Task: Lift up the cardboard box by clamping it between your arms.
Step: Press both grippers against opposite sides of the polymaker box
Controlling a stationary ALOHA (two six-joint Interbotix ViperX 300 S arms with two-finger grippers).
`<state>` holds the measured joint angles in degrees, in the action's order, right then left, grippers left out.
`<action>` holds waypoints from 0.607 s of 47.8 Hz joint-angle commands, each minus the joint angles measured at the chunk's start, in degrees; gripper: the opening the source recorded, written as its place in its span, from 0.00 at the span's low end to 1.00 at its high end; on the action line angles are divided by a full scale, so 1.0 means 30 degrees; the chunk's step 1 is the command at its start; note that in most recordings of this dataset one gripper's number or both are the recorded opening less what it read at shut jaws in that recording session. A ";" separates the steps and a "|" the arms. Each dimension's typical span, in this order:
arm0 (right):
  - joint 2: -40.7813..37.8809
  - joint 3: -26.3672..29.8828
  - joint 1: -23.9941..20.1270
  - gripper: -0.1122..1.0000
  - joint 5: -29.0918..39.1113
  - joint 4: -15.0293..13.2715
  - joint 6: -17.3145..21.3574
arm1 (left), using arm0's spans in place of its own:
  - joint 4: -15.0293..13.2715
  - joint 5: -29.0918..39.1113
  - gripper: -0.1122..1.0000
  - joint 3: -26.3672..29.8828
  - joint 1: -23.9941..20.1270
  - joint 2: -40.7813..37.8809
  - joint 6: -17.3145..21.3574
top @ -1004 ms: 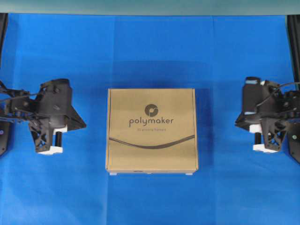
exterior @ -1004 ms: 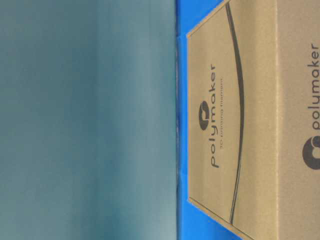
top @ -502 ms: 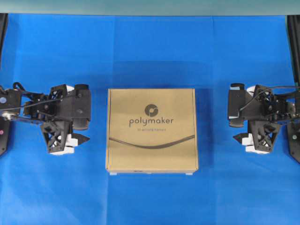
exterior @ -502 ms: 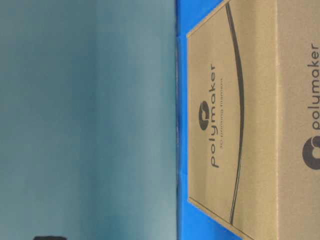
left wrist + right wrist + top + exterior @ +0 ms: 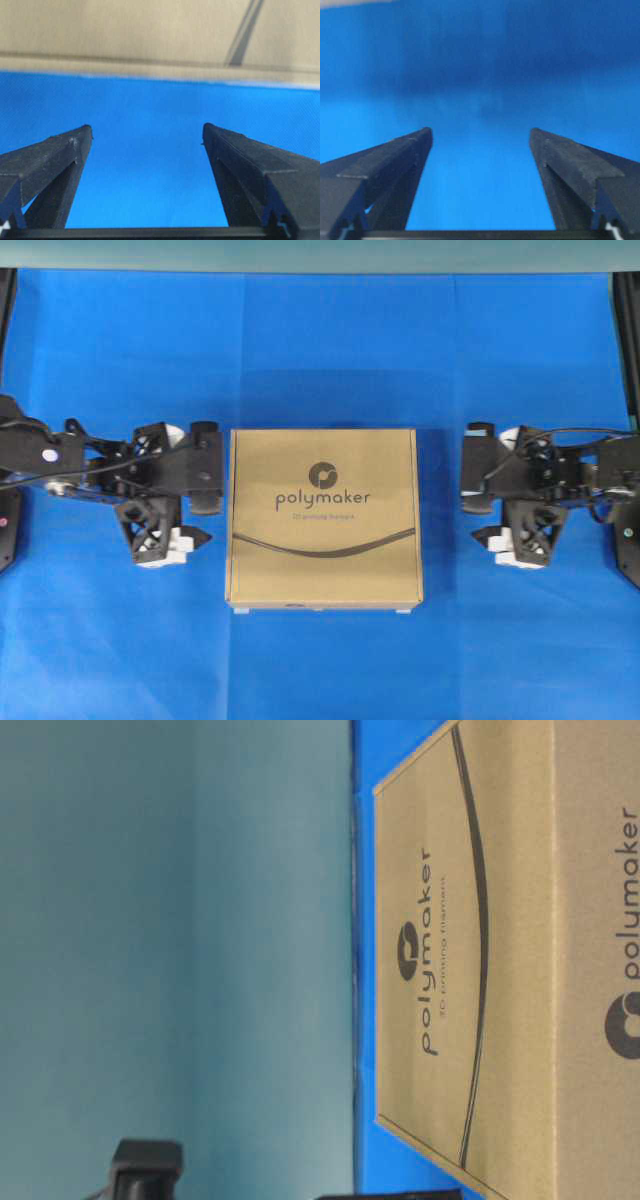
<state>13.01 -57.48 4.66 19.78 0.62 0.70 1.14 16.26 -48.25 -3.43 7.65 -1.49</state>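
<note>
Two open grippers flanked the cardboard box (image 5: 322, 519), each with its black fingers spread wide and holding nothing. Nearest me, the box lay flat on the blue cloth (image 5: 320, 350) at the table's middle, logo up. The left gripper (image 5: 195, 537) sat just beside the box's left edge without touching it, while the right gripper (image 5: 483, 536) stood a little farther off its right edge. That uneven gap looked like the main risk: if the left arm met the cardboard first, it would likely shove the box sideways across the cloth rather than clamp it. Both arms also sat toward the far half of the sides, so a squeeze there might pivot the box, or let its near end sag once lifted.
</note>
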 commanded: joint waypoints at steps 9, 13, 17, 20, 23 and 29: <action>-0.2520 0.1992 -0.0059 0.99 -0.1436 -0.0029 -0.0176 | 0.0029 -0.0674 0.88 0.1172 0.0059 -0.1465 0.0059; -0.3311 0.2549 -0.0176 0.99 -0.1641 -0.0029 -0.0176 | 0.0029 -0.0703 0.88 0.1523 0.0059 -0.1816 0.0117; -0.3867 0.2988 -0.0205 0.99 -0.1758 -0.0029 -0.0176 | 0.0029 -0.0645 0.88 0.1816 0.0059 -0.2051 0.0264; -0.4131 0.3223 -0.0205 0.99 -0.1875 -0.0029 -0.0176 | 0.0029 -0.0586 0.88 0.1963 0.0029 -0.2168 0.0293; -0.4365 0.3486 -0.0205 0.99 -0.1963 -0.0029 -0.0176 | 0.0029 -0.0586 0.88 0.1992 0.0000 -0.2197 0.0322; -0.4688 0.4072 -0.0205 0.99 -0.2080 -0.0029 -0.0176 | 0.0029 -0.0586 0.88 0.1934 0.0000 -0.2139 0.0352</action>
<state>-1.05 -47.72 3.96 14.68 0.35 -0.26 1.14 14.85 -43.24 -3.34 0.97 -0.35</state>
